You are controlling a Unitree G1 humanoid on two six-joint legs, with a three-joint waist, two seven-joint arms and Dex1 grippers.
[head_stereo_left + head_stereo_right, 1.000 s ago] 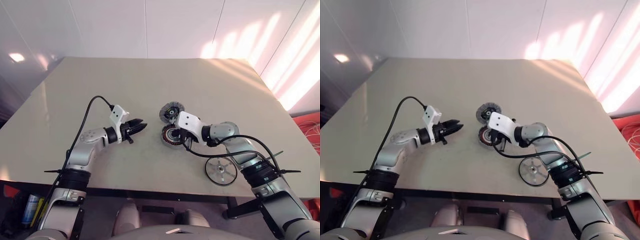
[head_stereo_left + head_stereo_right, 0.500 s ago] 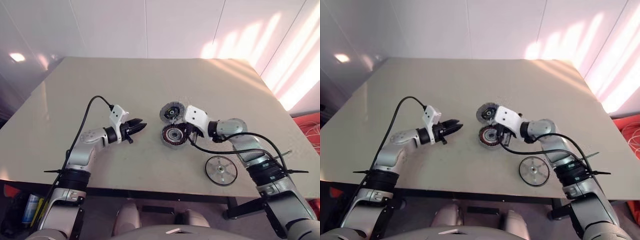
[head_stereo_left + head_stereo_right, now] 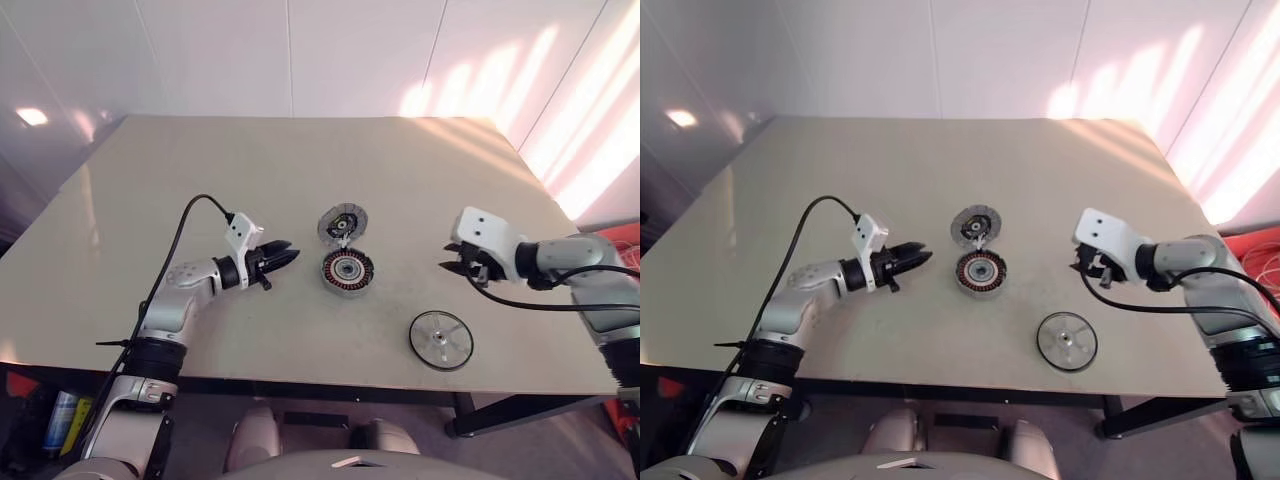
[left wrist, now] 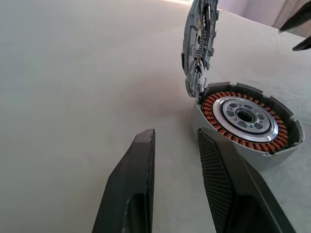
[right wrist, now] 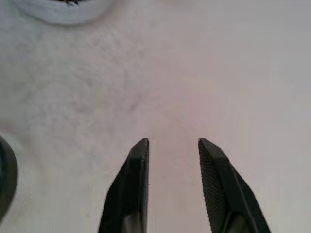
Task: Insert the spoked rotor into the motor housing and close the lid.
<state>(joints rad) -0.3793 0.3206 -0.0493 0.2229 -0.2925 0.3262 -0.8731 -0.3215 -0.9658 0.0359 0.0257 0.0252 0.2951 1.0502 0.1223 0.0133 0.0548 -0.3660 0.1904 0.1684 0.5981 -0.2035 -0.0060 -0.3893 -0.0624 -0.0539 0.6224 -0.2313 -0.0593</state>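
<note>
My right gripper point(image 3: 449, 262) hangs with fingers parted, empty, right of the motor housing point(image 3: 347, 271) — lid point(image 3: 342, 223) up; spoked rotor point(image 3: 441, 340) nearer me. My left gripper point(image 3: 290, 250), parted, empty, sits left of it.

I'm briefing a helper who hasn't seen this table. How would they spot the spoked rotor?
On the beige table, look near the front edge. The spoked rotor lies flat there, alone. Unlike the copper-wound motor housing and its raised lid, it has a black rim and pale spokes.

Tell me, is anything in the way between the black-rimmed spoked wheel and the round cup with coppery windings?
Nothing visible. Bare table lies between the black-rimmed spoked wheel and the open coppery-wound cup; its grey lid stands up behind.
</note>
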